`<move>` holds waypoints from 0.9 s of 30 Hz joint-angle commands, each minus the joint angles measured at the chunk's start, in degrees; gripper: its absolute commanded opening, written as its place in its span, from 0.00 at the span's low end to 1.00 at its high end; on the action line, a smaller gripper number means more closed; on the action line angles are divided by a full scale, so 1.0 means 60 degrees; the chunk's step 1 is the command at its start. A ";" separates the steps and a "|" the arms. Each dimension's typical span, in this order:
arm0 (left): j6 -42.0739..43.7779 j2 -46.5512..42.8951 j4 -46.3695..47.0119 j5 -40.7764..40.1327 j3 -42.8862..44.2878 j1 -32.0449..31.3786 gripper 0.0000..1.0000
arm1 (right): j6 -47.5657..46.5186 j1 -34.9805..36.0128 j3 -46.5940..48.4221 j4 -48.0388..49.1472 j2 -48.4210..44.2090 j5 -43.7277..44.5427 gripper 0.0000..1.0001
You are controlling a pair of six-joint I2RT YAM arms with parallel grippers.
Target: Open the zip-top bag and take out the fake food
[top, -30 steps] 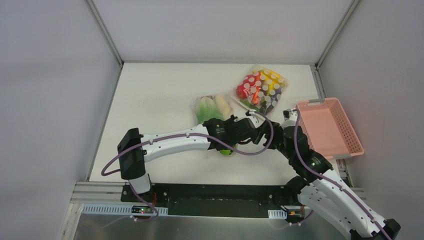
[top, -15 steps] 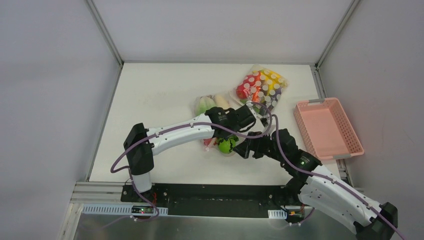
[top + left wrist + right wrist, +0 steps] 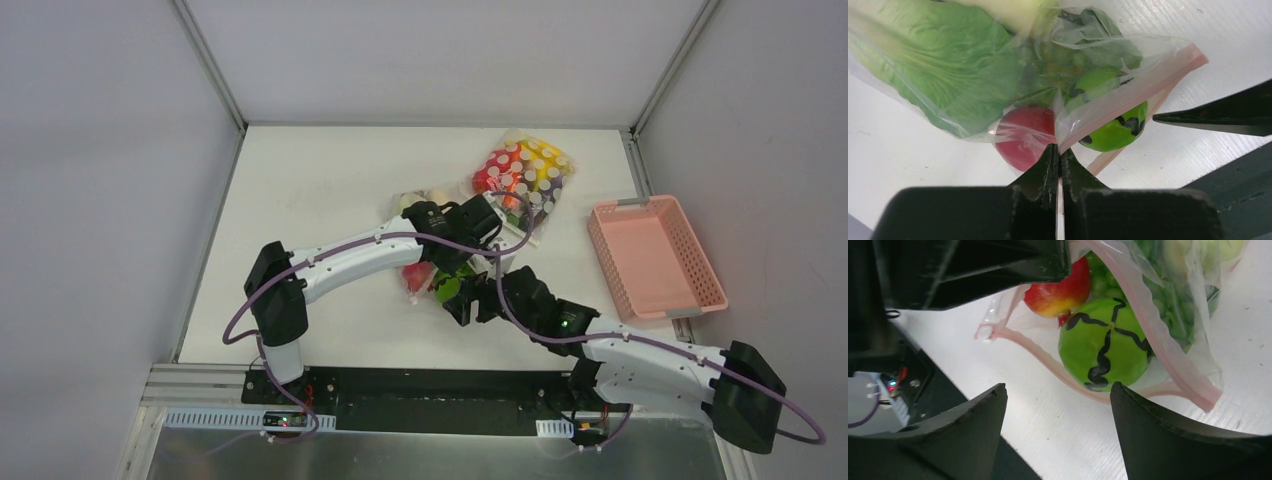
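My left gripper (image 3: 1058, 151) is shut on the pink zip edge of the zip-top bag (image 3: 1146, 86) and holds that side up, so the mouth gapes. Fake food fills the bag: leafy lettuce (image 3: 948, 65) deep inside, a red apple (image 3: 1025, 136) and a green round fruit (image 3: 1103, 352) with black lines at the opening. From above, the bag (image 3: 415, 203) lies mid-table, mostly under the left gripper (image 3: 445, 262). My right gripper (image 3: 1058, 386) is open just in front of the green fruit, its fingers (image 3: 1148, 430) low over the table and touching nothing. It also shows from above (image 3: 462, 300).
A white-dotted clear bag (image 3: 522, 175) of red, orange, yellow and purple items lies behind the zip-top bag. A pink basket (image 3: 655, 255) stands at the right edge. The table's dark front rail (image 3: 878, 375) is close in front of the right gripper.
The right arm swung left from beside the basket to the bag's mouth, and its jaws narrowed a little. The left gripper turned and sank a little with the bag edge, uncovering the apple and green fruit.
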 commanded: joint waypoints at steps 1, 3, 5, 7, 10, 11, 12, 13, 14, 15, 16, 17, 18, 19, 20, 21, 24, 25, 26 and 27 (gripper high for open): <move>-0.0313 -0.0099 -0.0108 0.0529 0.0256 0.0170 0.00 | -0.0493 0.0356 0.0485 0.1174 0.0926 0.1836 0.79; -0.0348 -0.0140 -0.0097 0.0602 0.0231 0.0199 0.00 | -0.0421 0.0380 0.0386 0.1433 0.1261 0.2476 0.80; -0.0389 -0.0192 -0.0095 0.0691 0.0185 0.0223 0.00 | -0.0523 0.0375 0.0203 0.1786 0.1492 0.2948 0.81; -0.0442 -0.0238 -0.0090 0.0817 0.0106 0.0244 0.00 | -0.0673 0.0374 0.0049 0.2193 0.1658 0.3118 0.84; -0.0554 -0.0311 -0.0066 0.0937 -0.0020 0.0274 0.00 | -0.0869 0.0381 0.0002 0.2845 0.2066 0.2846 0.87; -0.0605 -0.0343 -0.0059 0.0970 -0.0066 0.0274 0.00 | -0.0921 0.0371 0.0026 0.3003 0.2239 0.2715 0.87; -0.0657 -0.0381 -0.0034 0.1002 -0.0110 0.0285 0.00 | -0.0945 0.0377 0.0060 0.3149 0.2425 0.2606 0.87; -0.0700 -0.0418 -0.0040 0.1009 -0.0165 0.0288 0.00 | -0.0981 0.0382 0.0097 0.3281 0.2635 0.2561 0.88; -0.0748 -0.0459 -0.0030 0.1016 -0.0199 0.0300 0.00 | -0.1011 0.0356 0.0148 0.3391 0.2843 0.2541 0.89; -0.0799 -0.0518 -0.0016 0.1020 -0.0255 0.0303 0.00 | -0.1066 0.0353 0.0218 0.3459 0.3052 0.2547 0.89; -0.0850 -0.0580 0.0000 0.1043 -0.0328 0.0311 0.00 | -0.1130 0.0346 0.0289 0.3534 0.3257 0.2550 0.89; -0.0915 -0.0659 0.0030 0.1071 -0.0404 0.0328 0.00 | -0.1230 0.0328 0.0355 0.3638 0.3430 0.2501 0.90; -0.0981 -0.0722 0.0067 0.1113 -0.0486 0.0354 0.00 | -0.1319 0.0293 0.0403 0.3772 0.3603 0.2403 0.91; -0.1043 -0.0807 0.0102 0.1140 -0.0578 0.0372 0.00 | -0.1405 0.0239 0.0448 0.3912 0.3771 0.2321 0.92; -0.1114 -0.0889 0.0123 0.1153 -0.0679 0.0389 0.00 | -0.1482 0.0165 0.0512 0.4043 0.3944 0.2223 0.92; -0.1186 -0.0980 0.0133 0.1156 -0.0769 0.0433 0.00 | -0.1554 0.0073 0.0571 0.4174 0.4134 0.2094 0.91; -0.1476 -0.1333 0.0281 0.1207 -0.1198 0.0599 0.00 | -0.1794 -0.0239 0.0836 0.4514 0.4687 0.1660 0.91; -0.1570 -0.1478 0.0351 0.1253 -0.1368 0.0676 0.00 | -0.1897 -0.0320 0.0941 0.4631 0.4888 0.1520 0.91; -0.1653 -0.1681 0.0430 0.1310 -0.1562 0.0769 0.00 | -0.1997 -0.0385 0.1033 0.4748 0.5069 0.1407 0.90; -0.1729 -0.1837 0.0503 0.1367 -0.1738 0.0878 0.00 | -0.2072 -0.0488 0.1182 0.4852 0.5289 0.1205 0.89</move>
